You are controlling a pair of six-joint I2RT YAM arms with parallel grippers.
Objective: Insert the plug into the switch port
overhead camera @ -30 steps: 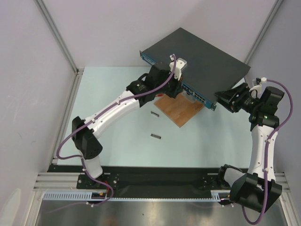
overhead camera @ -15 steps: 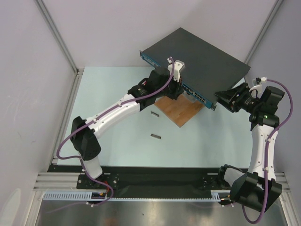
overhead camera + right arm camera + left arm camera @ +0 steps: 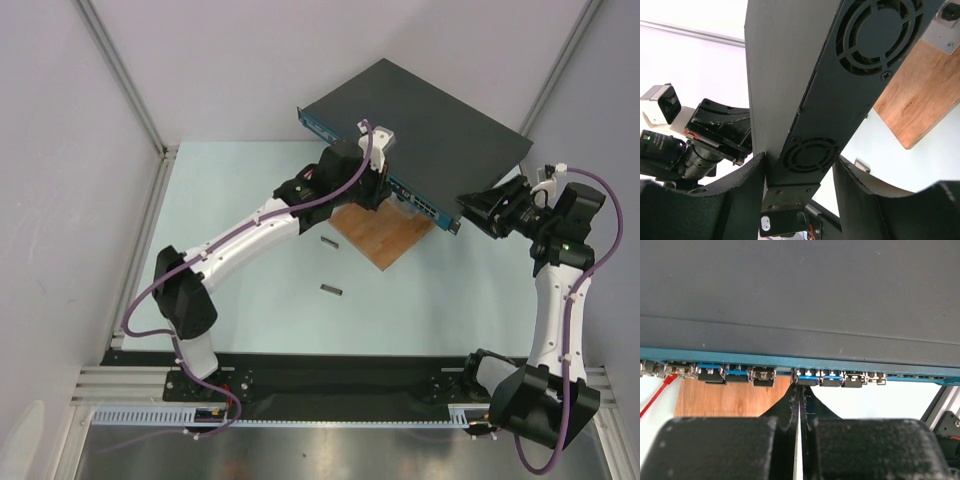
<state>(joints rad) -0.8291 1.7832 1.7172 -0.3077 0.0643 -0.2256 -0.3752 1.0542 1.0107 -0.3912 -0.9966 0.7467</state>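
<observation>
The switch (image 3: 420, 110) is a flat dark-grey box with a blue front face (image 3: 740, 356) and a row of sockets; it sits at the back, partly over a wooden board. My left gripper (image 3: 385, 190) is shut, and its fingertips (image 3: 796, 390) touch the socket row at a blue-tabbed insert (image 3: 807, 377). Nothing shows between the fingers, and I cannot pick out the plug. My right gripper (image 3: 470, 208) clamps the switch's right end (image 3: 810, 155), one finger on each flat side beside a fan grille.
A brown wooden board (image 3: 385, 235) lies under the switch's front edge. Two small dark metal pieces (image 3: 331, 242) (image 3: 332, 289) lie on the pale table. A red wire (image 3: 655, 397) runs off at the left. Frame posts and walls enclose the back and sides.
My left gripper has edged slightly right and closer to the switch's front face. The right arm and the switch have not moved.
</observation>
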